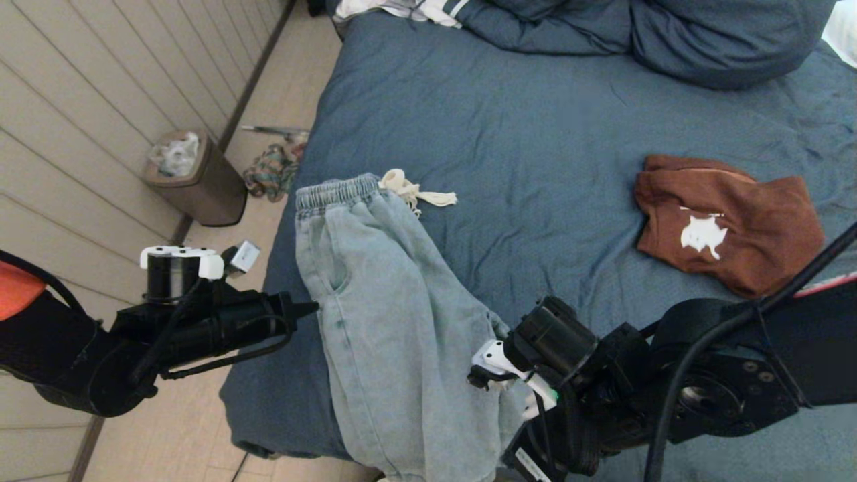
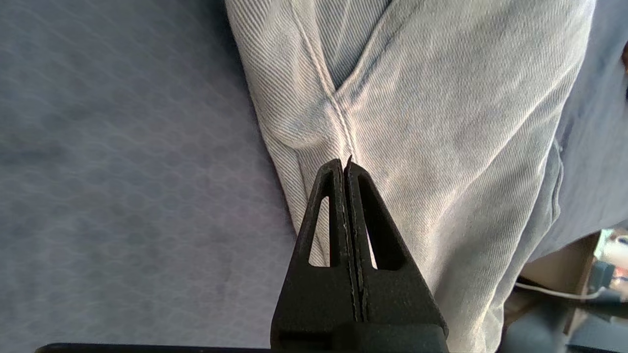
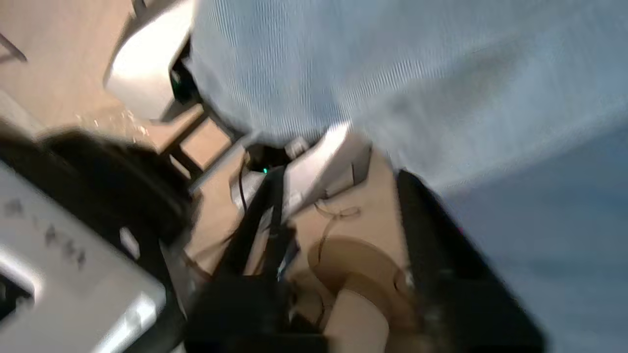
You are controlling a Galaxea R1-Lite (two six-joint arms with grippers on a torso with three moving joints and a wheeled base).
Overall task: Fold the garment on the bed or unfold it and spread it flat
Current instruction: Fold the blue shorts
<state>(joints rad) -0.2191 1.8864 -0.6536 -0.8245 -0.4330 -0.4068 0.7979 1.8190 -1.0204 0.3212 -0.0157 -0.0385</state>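
Light blue denim trousers (image 1: 388, 321) lie along the left edge of the bed (image 1: 535, 127), waistband and cream drawstring (image 1: 412, 189) toward the far end, legs hanging over the near edge. My left gripper (image 1: 309, 309) is shut, its tip at the trousers' left side by the pocket. In the left wrist view the shut left gripper (image 2: 344, 164) rests over the pocket seam of the trousers (image 2: 441, 122) with no cloth between its fingers. My right gripper (image 3: 341, 196) is open above the bed's near edge, beside the hanging trousers (image 3: 319, 63), with only floor between its fingers.
A brown shirt (image 1: 730, 221) with a white print lies on the bed's right side. A bunched blue duvet (image 1: 669, 33) sits at the far end. On the floor to the left stand a brown waste bin (image 1: 194, 177) and a heap of cloth (image 1: 271, 171).
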